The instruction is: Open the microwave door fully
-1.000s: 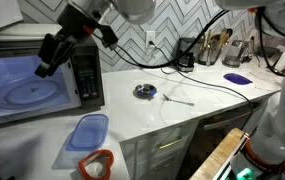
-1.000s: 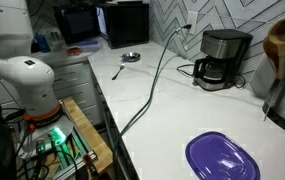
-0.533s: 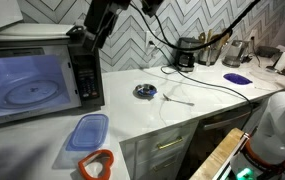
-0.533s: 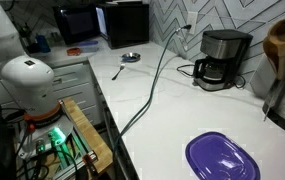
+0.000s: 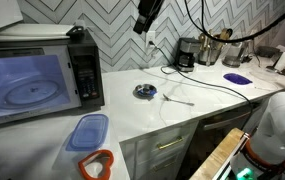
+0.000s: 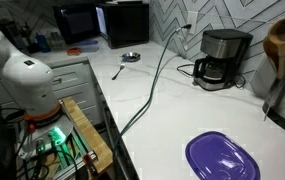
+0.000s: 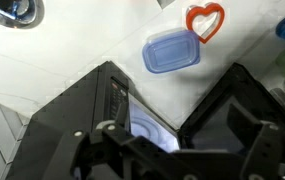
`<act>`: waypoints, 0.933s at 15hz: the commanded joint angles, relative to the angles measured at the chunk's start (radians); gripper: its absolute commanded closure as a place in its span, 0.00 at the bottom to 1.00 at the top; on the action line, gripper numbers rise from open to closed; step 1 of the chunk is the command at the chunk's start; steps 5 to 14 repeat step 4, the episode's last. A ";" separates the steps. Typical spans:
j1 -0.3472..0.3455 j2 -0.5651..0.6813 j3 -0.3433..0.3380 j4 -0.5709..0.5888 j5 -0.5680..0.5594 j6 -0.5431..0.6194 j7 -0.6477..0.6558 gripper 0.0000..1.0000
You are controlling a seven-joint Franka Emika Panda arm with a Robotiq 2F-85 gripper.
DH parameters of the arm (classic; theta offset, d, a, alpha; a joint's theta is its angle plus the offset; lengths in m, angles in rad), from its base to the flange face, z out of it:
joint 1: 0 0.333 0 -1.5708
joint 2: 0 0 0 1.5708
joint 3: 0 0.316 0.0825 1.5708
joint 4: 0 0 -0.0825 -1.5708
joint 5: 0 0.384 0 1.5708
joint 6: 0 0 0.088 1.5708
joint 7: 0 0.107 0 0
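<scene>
The black microwave [image 5: 42, 75] stands at the counter's left end, its lit blue interior and turntable exposed and its button panel [image 5: 85, 78] on the right. From above, the wrist view shows the microwave door [image 7: 232, 110] swung out wide from the lit cavity [image 7: 147, 132]. In an exterior view the door [image 6: 79, 25] juts out beside the body [image 6: 127, 22]. My gripper [image 5: 144, 18] hangs high above the counter, right of the microwave, touching nothing. Its dark fingers stand wide apart, open and empty, in the wrist view [image 7: 177, 160].
A blue lid [image 5: 89, 130] and a red heart-shaped cutter [image 5: 97, 165] lie before the microwave. A small bowl [image 5: 145, 92] and spoon [image 5: 177, 99] sit mid-counter. A coffee maker [image 5: 187, 52], a cable [image 5: 202, 75] and a purple lid [image 5: 238, 78] are further right.
My gripper left the microwave's front, rose and swung right above the counter, and its jaws opened. The microwave's interior stays exposed as before.
</scene>
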 commanded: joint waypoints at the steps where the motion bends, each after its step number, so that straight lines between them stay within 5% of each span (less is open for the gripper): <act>1: 0.002 -0.018 -0.008 -0.011 -0.002 -0.002 0.000 0.00; 14: 0.003 -0.040 -0.011 -0.031 -0.002 -0.003 0.001 0.00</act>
